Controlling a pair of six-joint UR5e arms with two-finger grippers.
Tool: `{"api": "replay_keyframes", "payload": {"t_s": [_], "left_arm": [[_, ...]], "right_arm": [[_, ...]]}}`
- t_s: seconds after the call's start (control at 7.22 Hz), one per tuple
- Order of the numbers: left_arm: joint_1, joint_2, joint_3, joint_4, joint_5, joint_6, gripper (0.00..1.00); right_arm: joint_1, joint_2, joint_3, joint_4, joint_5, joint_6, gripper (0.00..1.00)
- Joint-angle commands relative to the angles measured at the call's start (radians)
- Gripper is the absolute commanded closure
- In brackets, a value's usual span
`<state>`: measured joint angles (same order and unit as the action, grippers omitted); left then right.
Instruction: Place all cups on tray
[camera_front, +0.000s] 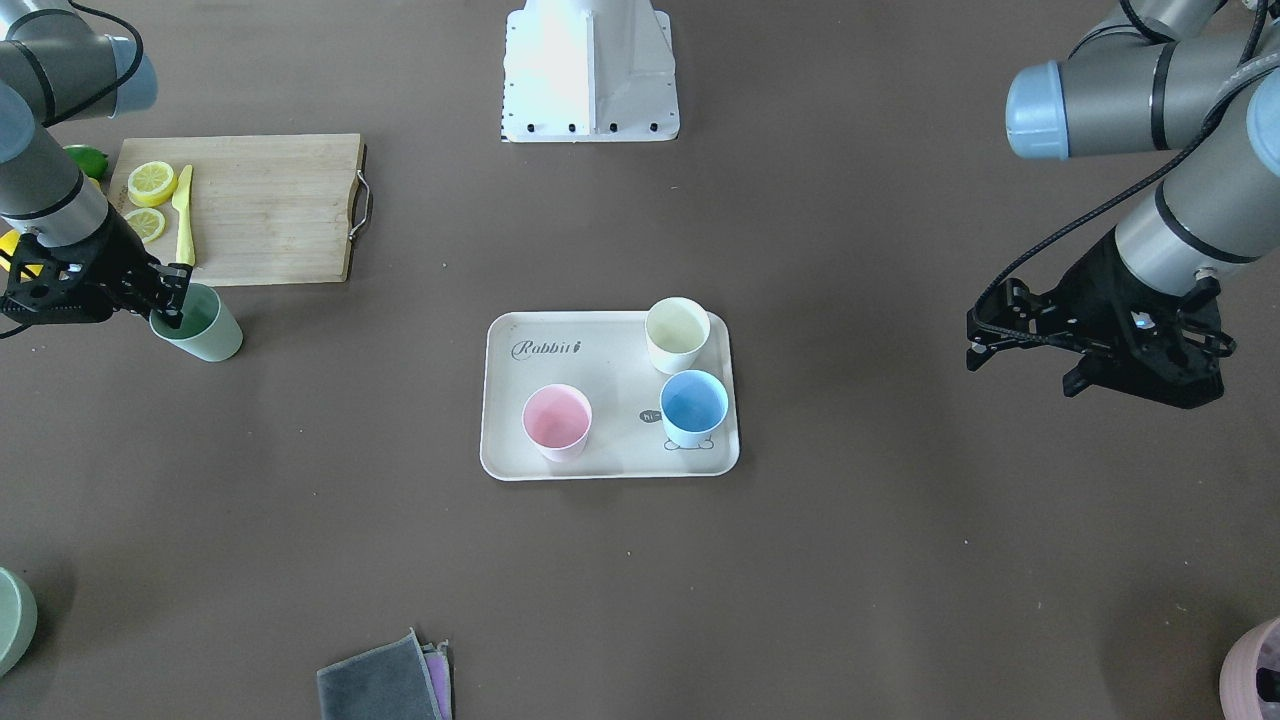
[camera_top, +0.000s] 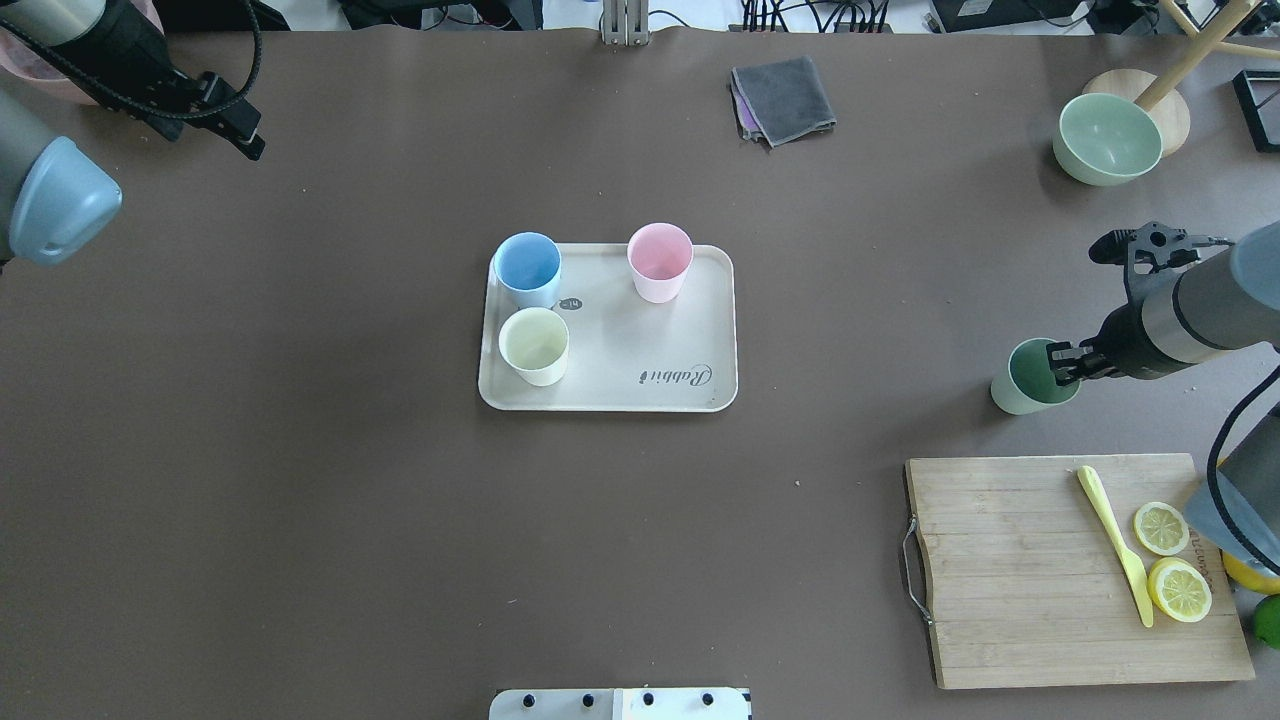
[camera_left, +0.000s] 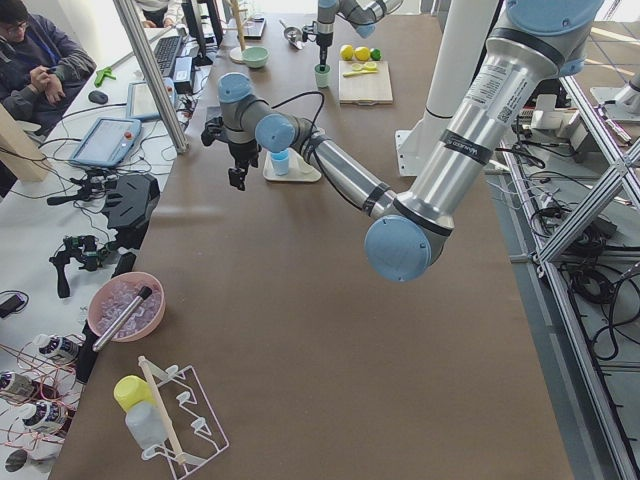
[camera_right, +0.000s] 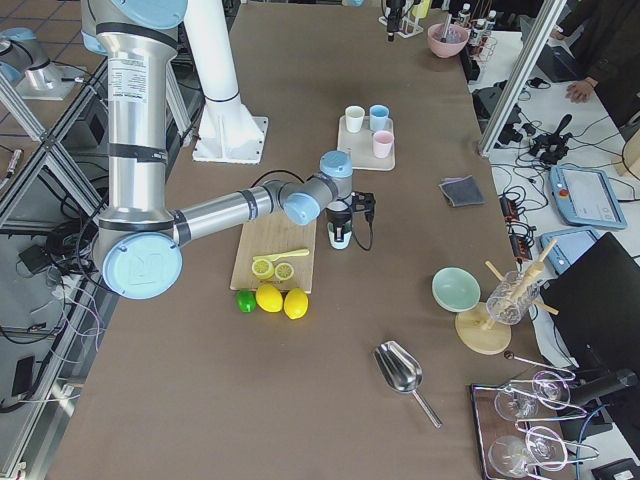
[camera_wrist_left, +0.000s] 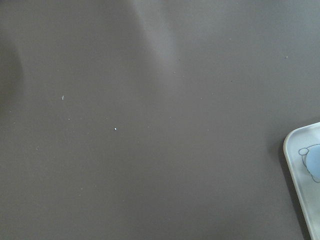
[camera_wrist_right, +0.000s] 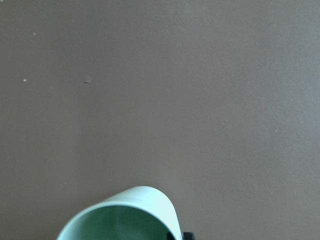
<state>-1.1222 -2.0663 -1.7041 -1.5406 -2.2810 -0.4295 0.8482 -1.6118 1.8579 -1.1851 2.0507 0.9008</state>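
Observation:
The beige "Rabbit" tray (camera_front: 610, 440) (camera_top: 620, 340) lies mid-table with a pink cup (camera_front: 556, 420), a pale yellow cup (camera_front: 677, 335) and a blue cup (camera_front: 694, 407) standing on it. A green cup (camera_front: 205, 330) (camera_top: 1025, 385) stands on the table beside the cutting board. My right gripper (camera_front: 170, 300) (camera_top: 1062, 362) is shut on the green cup's rim, one finger inside and one outside; the rim shows in the right wrist view (camera_wrist_right: 125, 215). My left gripper (camera_front: 1020, 350) (camera_top: 235, 120) is open and empty, well off to the tray's side. The tray's corner (camera_wrist_left: 295, 145) shows in the left wrist view.
A wooden cutting board (camera_front: 260, 205) with lemon slices and a yellow knife lies next to the green cup. A green bowl (camera_top: 1108, 138), a folded grey cloth (camera_top: 783, 98) and a pink bowl (camera_front: 1255, 670) sit near the table's far edge.

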Motion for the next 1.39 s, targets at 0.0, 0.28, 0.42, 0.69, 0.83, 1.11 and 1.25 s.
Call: {"api": "replay_keyframes", "payload": {"t_s": [0.0,0.28,0.42,0.69,0.83,1.11,1.25], "left_arm": [[0.002,0.000,0.001,-0.001,0.000,0.000,0.02],[0.005,0.035,0.006,-0.045,-0.002,0.003,0.02],[0.005,0.035,0.006,-0.046,-0.003,0.003,0.02],[0.005,0.035,0.009,-0.046,-0.003,0.003,0.02],[0.005,0.035,0.006,-0.046,-0.003,0.002,0.02],[0.007,0.035,0.007,-0.047,-0.003,0.002,0.02],[0.007,0.035,0.006,-0.047,-0.003,0.002,0.02]], "right_arm": [[0.000,0.062,0.024,-0.011,0.032,0.065,1.00],[-0.042,0.259,0.017,-0.118,0.020,0.354,1.00],[-0.114,0.365,0.008,-0.227,-0.051,0.448,1.00],[-0.213,0.524,-0.041,-0.329,-0.118,0.574,1.00],[-0.250,0.582,-0.087,-0.332,-0.159,0.622,1.00],[-0.285,0.648,-0.144,-0.349,-0.187,0.641,1.00],[-0.285,0.659,-0.158,-0.344,-0.187,0.641,1.00]]}}
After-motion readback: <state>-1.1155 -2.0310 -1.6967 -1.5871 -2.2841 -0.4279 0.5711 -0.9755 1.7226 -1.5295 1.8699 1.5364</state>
